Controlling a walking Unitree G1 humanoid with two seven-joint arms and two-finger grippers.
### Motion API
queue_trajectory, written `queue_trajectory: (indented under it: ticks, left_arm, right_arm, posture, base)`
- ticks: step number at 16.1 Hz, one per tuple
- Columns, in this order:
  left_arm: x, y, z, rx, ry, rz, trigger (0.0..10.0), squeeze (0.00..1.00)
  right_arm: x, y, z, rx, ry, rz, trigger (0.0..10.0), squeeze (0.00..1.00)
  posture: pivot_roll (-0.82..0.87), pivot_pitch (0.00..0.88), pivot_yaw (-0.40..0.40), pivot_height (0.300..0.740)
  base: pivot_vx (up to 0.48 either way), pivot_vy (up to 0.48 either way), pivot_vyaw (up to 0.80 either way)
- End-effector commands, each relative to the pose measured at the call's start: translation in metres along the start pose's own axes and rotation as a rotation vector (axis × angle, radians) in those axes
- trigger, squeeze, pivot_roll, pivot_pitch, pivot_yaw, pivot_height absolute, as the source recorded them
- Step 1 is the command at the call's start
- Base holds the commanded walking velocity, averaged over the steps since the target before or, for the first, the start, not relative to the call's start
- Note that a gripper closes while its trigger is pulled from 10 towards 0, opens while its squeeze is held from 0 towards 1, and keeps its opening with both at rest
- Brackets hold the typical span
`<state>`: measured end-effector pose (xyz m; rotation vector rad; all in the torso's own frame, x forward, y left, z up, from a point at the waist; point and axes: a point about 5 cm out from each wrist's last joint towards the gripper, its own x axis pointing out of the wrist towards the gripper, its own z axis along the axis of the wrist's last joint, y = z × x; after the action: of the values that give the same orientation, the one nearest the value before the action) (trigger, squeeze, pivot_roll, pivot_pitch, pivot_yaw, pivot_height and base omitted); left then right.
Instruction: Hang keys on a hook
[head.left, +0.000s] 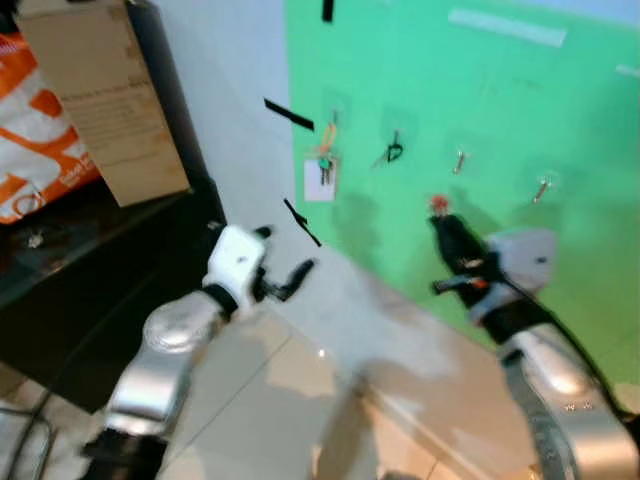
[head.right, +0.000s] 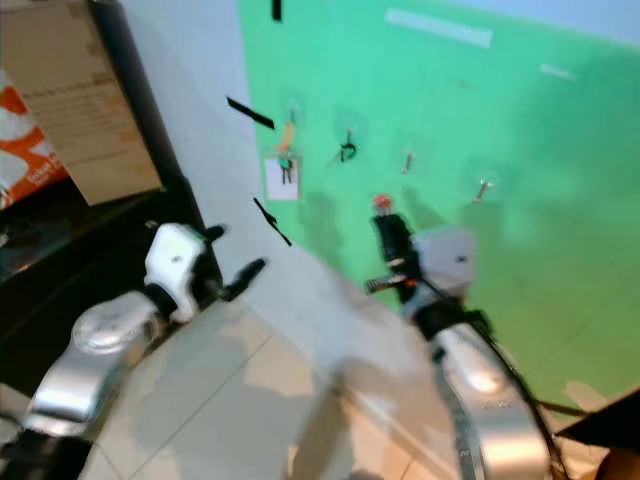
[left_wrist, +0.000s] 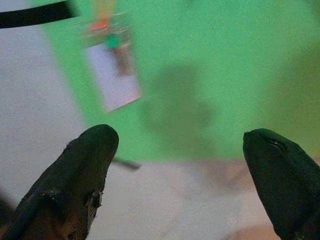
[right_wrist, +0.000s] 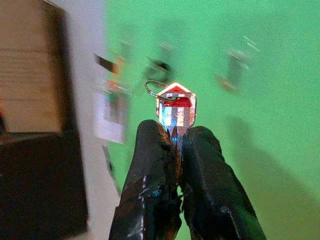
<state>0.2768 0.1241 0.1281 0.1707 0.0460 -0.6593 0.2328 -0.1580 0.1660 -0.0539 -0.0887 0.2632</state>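
My right gripper (head.left: 441, 222) is shut on a key (right_wrist: 175, 111) with a red head and a small ring, held up before the green wall (head.left: 480, 110). Several small hooks stick out of that wall: two bare ones (head.left: 459, 160) (head.left: 541, 187) lie above and right of the key, one carries a dark item (head.left: 393, 150), and the leftmost holds an orange and green bunch with a white tag (head.left: 322, 172). The key is short of the wall, below the hooks. My left gripper (head.left: 300, 272) is open, held low to the left, with nothing between its fingers (left_wrist: 90, 160).
A dark cabinet (head.left: 90, 270) stands at the left with a cardboard box (head.left: 105, 100) and an orange-and-white bag (head.left: 30, 130) on it. Black tape strips (head.left: 288, 115) mark the white wall. Pale floor tiles (head.left: 300, 400) lie below.
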Motion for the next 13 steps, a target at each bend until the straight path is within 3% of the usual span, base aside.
queue_trajectory:
  ticks: [1,7,8,9,13]
  left_arm:
    - [-0.001,-0.003,0.004,0.005,-0.010,-0.039,10.0,0.00]
    - [-0.003,-0.008,0.010,0.001,-0.027,-0.155,10.0,0.00]
    - [-0.004,-0.009,0.011,-0.005,-0.030,-0.169,10.0,0.00]
    - [-0.005,-0.010,0.012,-0.008,-0.027,-0.208,10.0,0.00]
    - [-0.007,-0.009,0.015,-0.005,-0.030,-0.237,10.0,0.00]
  right_arm:
    - [-0.002,0.000,0.003,0.008,-0.021,0.012,10.0,0.00]
    - [0.006,-0.002,0.013,-0.044,-0.061,0.008,10.0,0.00]
    - [0.008,-0.004,0.013,-0.075,-0.042,-0.002,10.0,0.00]
    - [0.016,-0.005,0.018,-0.173,-0.025,-0.005,10.0,0.00]
    - [0.032,-0.010,0.029,-0.291,-0.040,-0.054,10.0,0.00]
  posture:
    - [-0.11,0.000,0.035,0.740]
    - [-0.11,0.000,0.034,0.740]
    - [-0.11,0.000,0.034,0.740]
    - [-0.11,0.000,0.035,0.740]
    - [-0.11,0.000,0.036,0.740]
  base:
    - [0.000,0.000,0.00]
    - [0.000,0.000,0.00]
    - [0.000,0.000,0.00]
    - [0.000,0.000,0.00]
    - [0.000,0.000,0.00]
